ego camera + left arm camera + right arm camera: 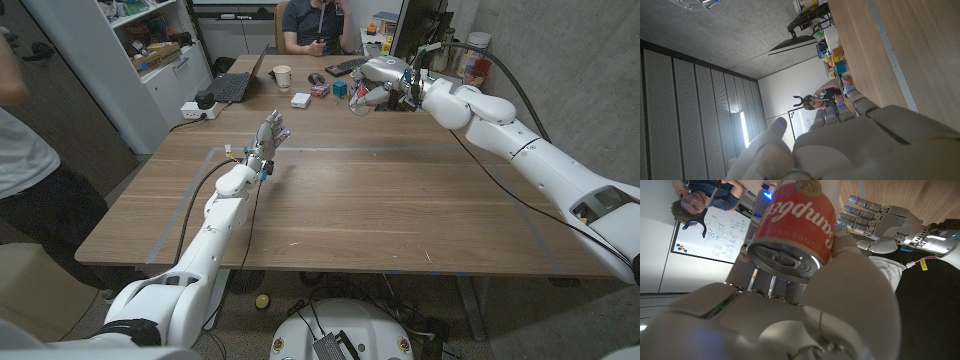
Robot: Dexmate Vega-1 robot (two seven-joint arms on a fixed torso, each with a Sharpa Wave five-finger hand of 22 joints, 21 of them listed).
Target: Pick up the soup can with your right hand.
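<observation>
soup can: one, red label with white script and a metal lid, in the right wrist view (795, 227); the head view leaves it too small to make out inside the hand
right hand: one (372, 92), upper middle of the head frame, raised over the table's far edge; fingers (850, 275) wrap the can, so it grips the can (lid end faces the wrist camera)
left hand: one (272, 132), left of centre in the head frame, raised off the table with fingers apart and pointing up, holding nothing; it also shows in the upper right of the right wrist frame (875, 217)
arms: two, white, entering from the bottom corners of the head frame; black cables run along both
table: one, wooden (380, 210), with a thin pale line marking a rectangle on the top
far-edge clutter: one paper cup (283, 76), one laptop (232, 86), one white power strip (200, 110), one keyboard (347, 67), a few small boxes beside them (too small to name)
people: two, one seated behind the table at top centre (315, 22), one partly cut at the left edge (25, 150)
room: grey concrete wall at upper right, white shelving at upper left (150, 50), a whiteboard in the upper left of the right wrist frame (710, 235)
</observation>
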